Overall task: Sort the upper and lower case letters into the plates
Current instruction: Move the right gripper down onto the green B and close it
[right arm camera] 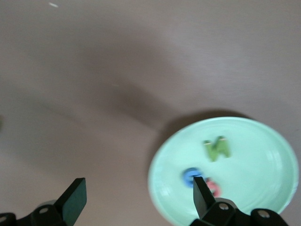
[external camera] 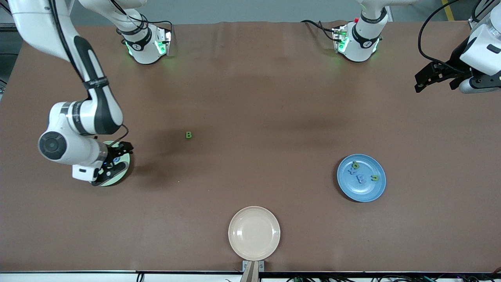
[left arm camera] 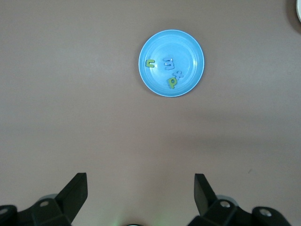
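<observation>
The pale green plate (external camera: 127, 159) lies toward the right arm's end of the table. In the right wrist view the green plate (right arm camera: 263, 165) holds a green letter (right arm camera: 217, 148), a blue letter (right arm camera: 190, 175) and a red letter (right arm camera: 215, 189). My right gripper (external camera: 116, 157) (right arm camera: 137, 193) hangs open and empty over that plate's edge. The blue plate (external camera: 368, 192) (left arm camera: 188, 52) holds several green and blue letters (left arm camera: 168, 62). A green letter B (external camera: 188, 135) lies alone on the table. My left gripper (external camera: 436, 80) (left arm camera: 141, 184) waits open and empty, high over the left arm's end.
A cream-beige plate (external camera: 254, 233) sits empty at the table edge nearest the front camera; its rim (left arm camera: 297, 9) shows in a corner of the left wrist view. The table top is brown.
</observation>
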### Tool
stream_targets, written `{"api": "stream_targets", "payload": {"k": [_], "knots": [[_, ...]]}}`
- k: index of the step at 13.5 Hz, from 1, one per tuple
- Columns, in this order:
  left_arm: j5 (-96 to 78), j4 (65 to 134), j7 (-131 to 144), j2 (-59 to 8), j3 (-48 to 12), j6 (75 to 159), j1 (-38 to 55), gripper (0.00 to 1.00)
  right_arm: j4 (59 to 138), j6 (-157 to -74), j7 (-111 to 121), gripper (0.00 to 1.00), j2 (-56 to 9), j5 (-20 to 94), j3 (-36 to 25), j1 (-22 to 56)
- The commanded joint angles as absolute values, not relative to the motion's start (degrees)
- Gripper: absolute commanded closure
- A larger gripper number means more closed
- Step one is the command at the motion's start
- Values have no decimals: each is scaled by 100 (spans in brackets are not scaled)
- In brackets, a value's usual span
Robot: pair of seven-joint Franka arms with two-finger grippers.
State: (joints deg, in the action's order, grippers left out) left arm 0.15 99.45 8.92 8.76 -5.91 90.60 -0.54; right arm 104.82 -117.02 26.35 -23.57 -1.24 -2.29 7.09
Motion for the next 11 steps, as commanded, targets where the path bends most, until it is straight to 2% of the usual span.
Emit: {"api": "stream_targets", "payload": {"k": [1,5,8,11], "knots": [[-17,9985,791,923,-642,9149,-132,0,11011,-11698,1534,0,-1908,-97,-255,1246],[-26,9932,791,914,-598,9167,-141,0,11389,-11873,160,0,-1644,359,-255,1880],[-26,9932,791,897,-589,9184,-141,0,12223,-12987,-570,0,-1494,431,-255,2231],[-35,9940,791,879,-598,9185,-132,0,12699,-13753,-1219,0,-1538,431,-255,2688]]}}
